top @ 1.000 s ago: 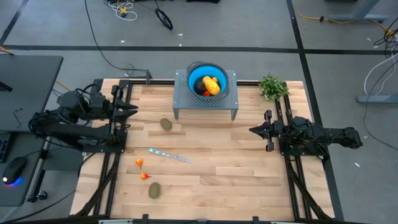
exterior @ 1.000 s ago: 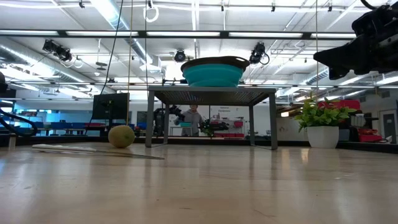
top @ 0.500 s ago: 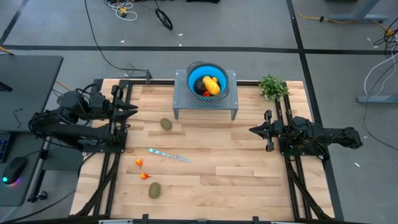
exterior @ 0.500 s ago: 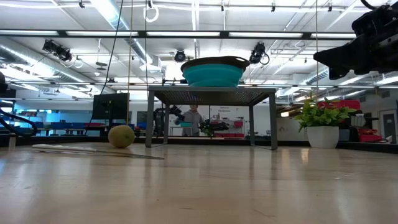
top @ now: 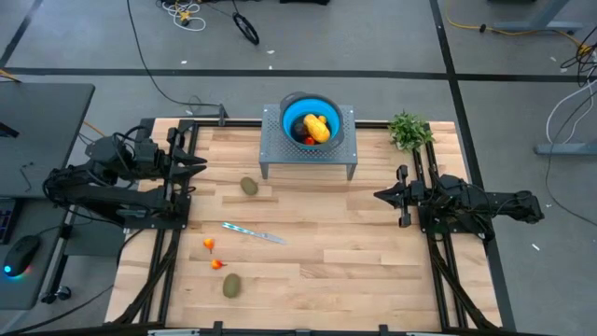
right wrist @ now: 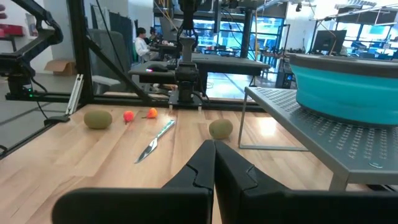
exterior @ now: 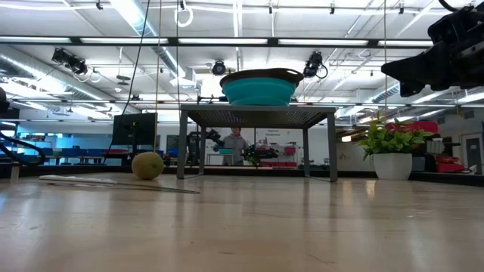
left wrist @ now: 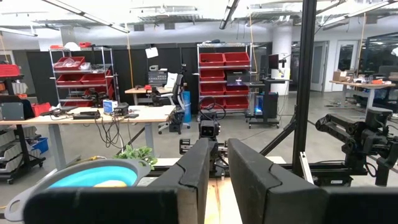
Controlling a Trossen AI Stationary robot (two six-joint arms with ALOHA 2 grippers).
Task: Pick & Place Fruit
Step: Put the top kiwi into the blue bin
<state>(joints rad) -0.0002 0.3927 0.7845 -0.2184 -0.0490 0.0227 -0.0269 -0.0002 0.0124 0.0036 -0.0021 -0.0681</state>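
Observation:
A blue bowl (top: 308,122) with a yellow-orange fruit (top: 317,127) and something red in it stands on a grey perforated stand (top: 308,149) at the far middle. One kiwi (top: 249,186) lies on the table near the stand's left leg, another (top: 231,285) toward the near left. Two tiny red-orange fruits (top: 209,245) (top: 217,264) lie between them. My left gripper (top: 200,164) hovers at the left edge, its fingers (left wrist: 199,171) a narrow gap apart, holding nothing. My right gripper (top: 379,195) waits shut at the right edge, its fingers (right wrist: 205,163) closed together.
A slim silvery-blue knife (top: 254,232) lies on the table left of centre. A green potted plant (top: 409,131) stands at the far right corner. Bare wood spreads across the middle and near right of the table (top: 354,252). A person sits in the room beyond.

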